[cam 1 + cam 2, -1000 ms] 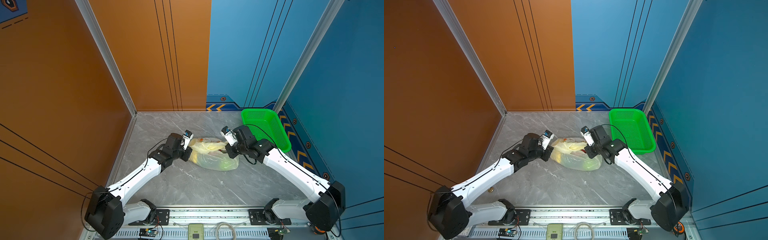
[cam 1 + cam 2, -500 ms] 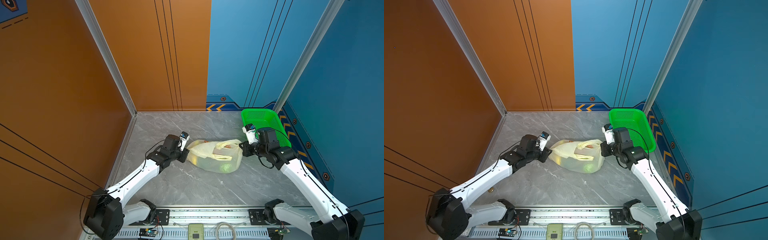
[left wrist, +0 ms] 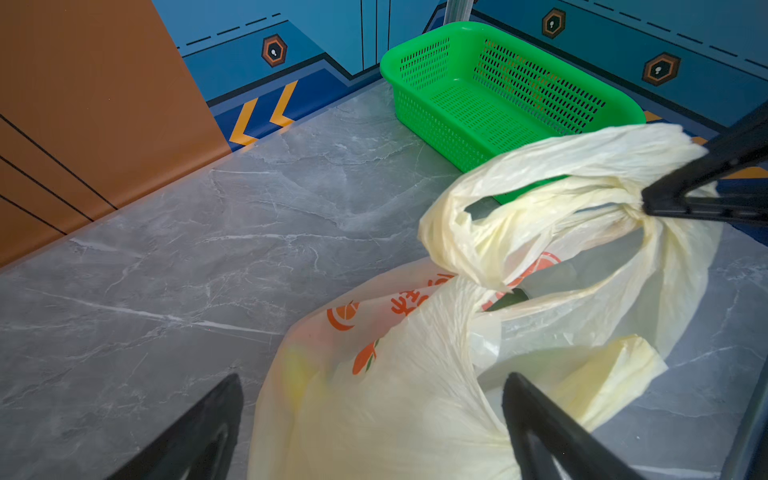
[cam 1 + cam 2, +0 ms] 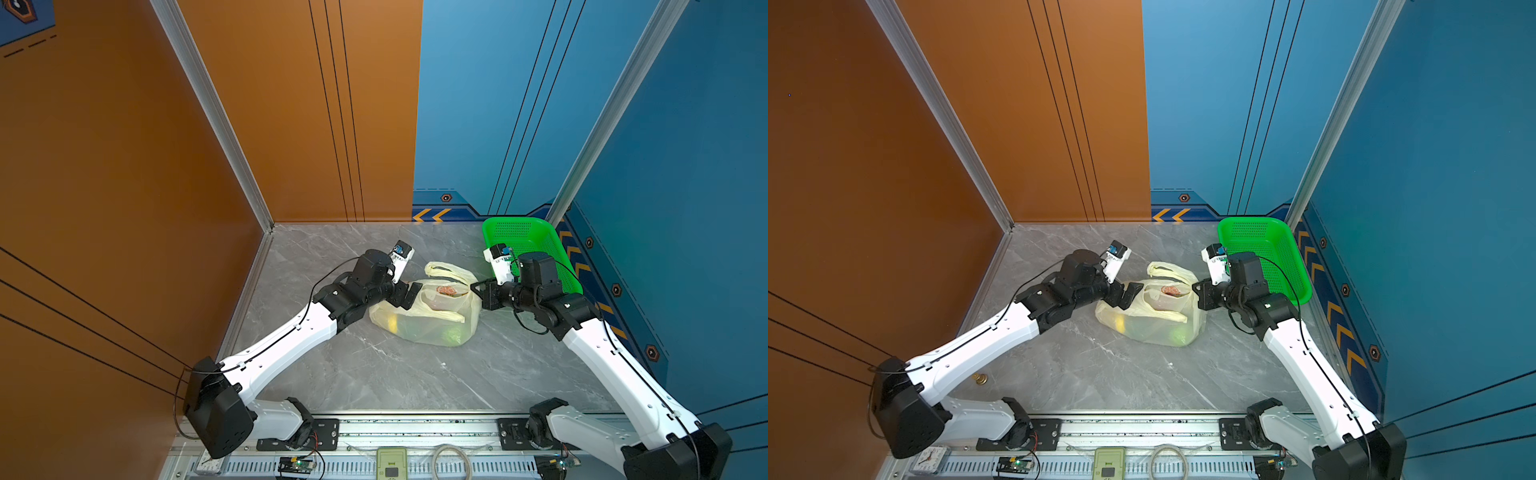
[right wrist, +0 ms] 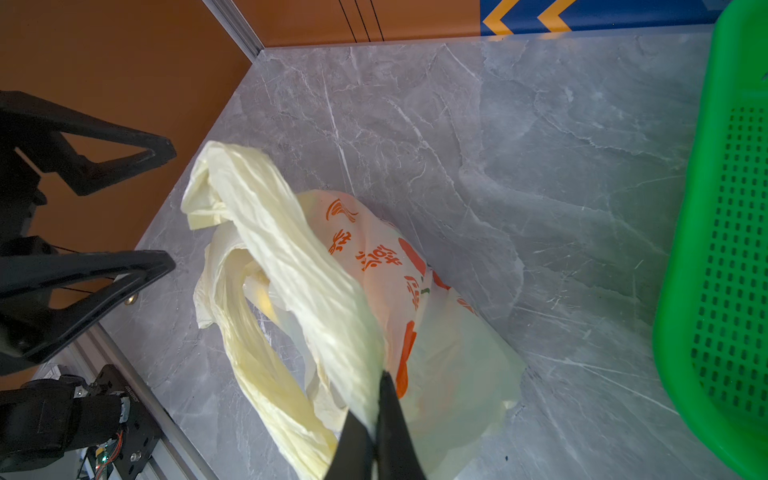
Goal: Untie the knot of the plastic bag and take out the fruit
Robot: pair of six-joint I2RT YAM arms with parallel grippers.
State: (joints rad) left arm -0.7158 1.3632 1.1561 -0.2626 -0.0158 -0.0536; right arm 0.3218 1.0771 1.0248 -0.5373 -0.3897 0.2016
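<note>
I'm seeing the left gripper letting go right now. A second ago it was clamped shut at the bag; now its jaws are standing wide apart and holding nothing, with the film only passing loosely between them in the left wrist view.

The thin, translucent cream-yellow plastic bag with orange prints is lying on the grey marble-patterned tabletop, between the two arms and near the perforated green plastic basket.

The right gripper is staying clenched on a crumpled cream-yellow handle strip. It has been swinging out toward the basket side, pulling that strip taut away from the bag.

The other handle is now trailing free over the bag, so I'm reading the two strips as parted. I'm not finding the knot anywhere. The bunched film right at the right gripper's tips is hiding a little, though, so I'm only calling it probably undone.

The bag's mouth is gaping upward in both top views. The fruit is still inside, showing through the film as a yellow patch and a green one. Something pinkish is sitting at the opening, and I can't say whether that's fruit or print.

For the task, I'm judging the untying as about finished. The freed left gripper is now available to reach in while the right one is holding the mouth open.
</note>
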